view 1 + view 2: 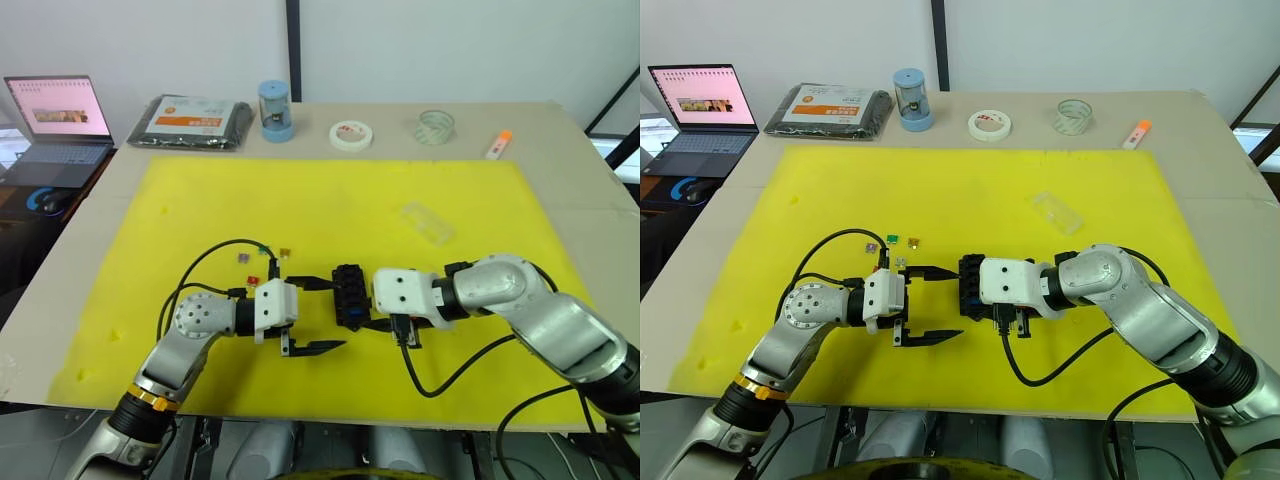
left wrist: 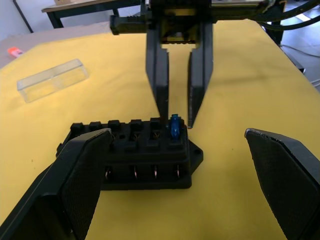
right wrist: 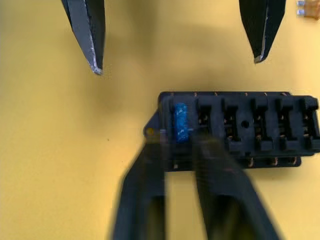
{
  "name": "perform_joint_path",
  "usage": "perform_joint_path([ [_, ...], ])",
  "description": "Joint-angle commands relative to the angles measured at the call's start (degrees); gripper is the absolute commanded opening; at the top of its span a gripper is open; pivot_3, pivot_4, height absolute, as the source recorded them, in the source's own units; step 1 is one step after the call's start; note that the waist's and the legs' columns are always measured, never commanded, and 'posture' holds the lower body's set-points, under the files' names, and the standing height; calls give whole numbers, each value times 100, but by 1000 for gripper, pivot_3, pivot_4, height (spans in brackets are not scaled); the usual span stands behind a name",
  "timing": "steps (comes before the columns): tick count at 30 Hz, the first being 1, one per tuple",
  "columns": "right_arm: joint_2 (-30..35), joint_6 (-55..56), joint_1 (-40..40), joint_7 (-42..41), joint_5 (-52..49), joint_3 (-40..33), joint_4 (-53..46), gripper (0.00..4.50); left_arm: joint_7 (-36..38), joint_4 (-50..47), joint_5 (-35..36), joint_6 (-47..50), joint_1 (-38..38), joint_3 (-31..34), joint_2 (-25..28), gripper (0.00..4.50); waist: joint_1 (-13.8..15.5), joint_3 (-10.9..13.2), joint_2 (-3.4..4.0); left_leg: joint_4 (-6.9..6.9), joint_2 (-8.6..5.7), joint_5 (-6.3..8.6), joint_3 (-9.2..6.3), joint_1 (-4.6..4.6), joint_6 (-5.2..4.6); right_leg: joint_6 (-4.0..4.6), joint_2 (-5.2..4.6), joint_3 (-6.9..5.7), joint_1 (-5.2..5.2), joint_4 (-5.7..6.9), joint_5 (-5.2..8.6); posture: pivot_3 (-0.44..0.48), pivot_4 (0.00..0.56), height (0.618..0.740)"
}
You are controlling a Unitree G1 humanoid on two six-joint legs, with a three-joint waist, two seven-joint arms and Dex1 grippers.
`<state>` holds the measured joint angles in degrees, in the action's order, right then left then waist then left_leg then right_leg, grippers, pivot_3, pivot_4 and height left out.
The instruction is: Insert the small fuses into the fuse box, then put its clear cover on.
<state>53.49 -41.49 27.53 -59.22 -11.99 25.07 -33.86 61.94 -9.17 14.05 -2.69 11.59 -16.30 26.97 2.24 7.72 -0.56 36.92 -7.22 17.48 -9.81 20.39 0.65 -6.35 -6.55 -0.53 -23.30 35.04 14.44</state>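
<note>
The fuse box (image 1: 350, 292) is seen near the front of the yellow mat (image 1: 330, 200), a blue fuse (image 2: 174, 127) seated in its end slot. The right hand (image 2: 176, 112), fingers nearly together, is poised just above it; the left hand (image 1: 322, 317) is spread wide beside the box. The fuse should be pressed straight down until flush. The remaining fuses (image 1: 890, 243) lie just left.

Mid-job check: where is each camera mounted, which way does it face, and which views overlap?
Left and right eye views: on the head, looking forward and down at the yellow mat; both arms show, left gripper open, beside the fuse box.
Left wrist view: along its own wide-apart fingers toward the fuse box and clear cover; the right gripper faces it.
Right wrist view: along its blurred fingers onto the box.
Shared: both wrist views show the blue fuse seated in an end slot.
</note>
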Motion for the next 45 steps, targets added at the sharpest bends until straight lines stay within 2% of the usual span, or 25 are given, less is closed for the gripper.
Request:
perform_joint_path([
  [1, -18, 38, 28, -27, 1, -214, 15, 1617, 3, -173, 42, 7, 76, 14, 26, 4500, 0, 0, 0, 0, 0, 0, 0, 0, 0, 0, 0, 0, 0, 0, 0, 0, 150, 740],
  [17, -180, 18, 92, -101, -462, -774, -36, 1617, 46, -85, 37, -14, 167, 13, 23, 4500, 4, 1, 1, -1, 0, 0, 0, 3, 0, 0, 0, 0, -2, -1, 0, 0, 150, 740],
  [20, -246, 48, 135, -57, -435, -727, 48, 1070, 53, -65, 32, -20, 186, 11, 20, 4500, 3, 1, 1, 0, 0, 0, 0, 3, 0, 0, 0, 0, -2, -1, 0, 0, 150, 740],
  [23, -317, 81, 153, -46, -356, -638, 110, 46, 60, -59, 29, -23, 194, 16, 33, 4500, 4, 1, 1, -1, 0, 0, 0, 3, 0, 0, 0, 0, -2, -1, 0, 0, 150, 740],
  [34, -401, 359, -41, -46, 36, -269, 372, 12, 39, -84, 23, -12, 176, 27, 68, 4500, 5, 1, 0, -1, 0, 0, 0, 4, 1, 0, 0, 1, -3, -1, 0, 0, 150, 740],
  [39, -312, 886, -309, -105, 460, -38, 691, 12, 18, -80, 11, -6, 173, 26, 69, 4500, -2, 0, 0, -1, 0, 1, 1, 1, 1, 0, 0, 1, -1, -1, 0, 0, 150, 740],
  [45, -411, 1047, -405, -50, 453, -216, 781, 12, 12, -125, 24, 23, 151, 44, 108, 4500, -1, -1, -2, -1, 1, 0, 1, -5, 1, 0, 3, 2, 5, 0, 0, 0, 150, 740],
])
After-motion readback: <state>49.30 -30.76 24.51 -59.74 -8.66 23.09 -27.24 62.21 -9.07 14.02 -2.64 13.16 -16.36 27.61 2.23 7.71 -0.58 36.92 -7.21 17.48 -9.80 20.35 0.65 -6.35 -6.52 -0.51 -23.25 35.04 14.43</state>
